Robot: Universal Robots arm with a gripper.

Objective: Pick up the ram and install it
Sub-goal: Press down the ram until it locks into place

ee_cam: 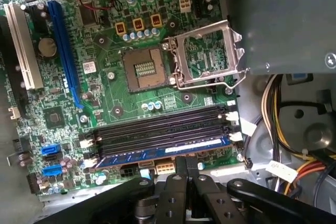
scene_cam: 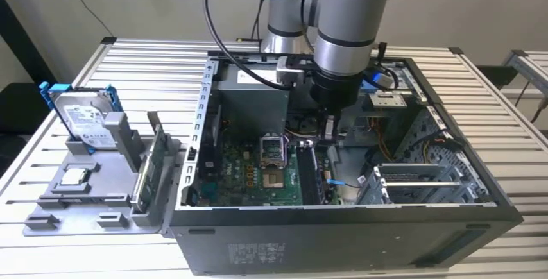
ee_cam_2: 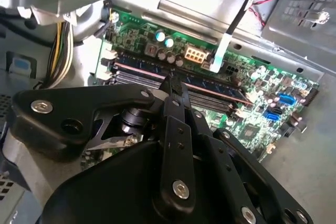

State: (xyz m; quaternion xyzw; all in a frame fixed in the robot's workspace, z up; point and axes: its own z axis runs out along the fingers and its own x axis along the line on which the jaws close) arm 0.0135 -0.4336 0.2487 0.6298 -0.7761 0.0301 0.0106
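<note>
The ram [ee_cam: 157, 154] is a long dark-blue stick with a white label. It sits in the memory slot nearest the board's edge, also seen as the ram [ee_cam_2: 220, 88] in the second wrist view. My gripper [ee_cam: 181, 162] hangs inside the open computer case [scene_cam: 342, 224]. Its black fingers are closed together, and their tips hover above the stick. In the exterior view the gripper [scene_cam: 328, 139] reaches straight down to the green motherboard [scene_cam: 256, 179].
Empty black memory slots [ee_cam: 157, 124] lie beside the ram. Beyond them is the CPU socket [ee_cam: 143, 69] with its open metal latch frame [ee_cam: 207, 51]. Yellow cables [ee_cam: 281, 111] and a drive cage [scene_cam: 419, 176] crowd one side. A hard drive in a blue bracket [scene_cam: 84, 115] stands on a grey holder [scene_cam: 81, 195] outside the case.
</note>
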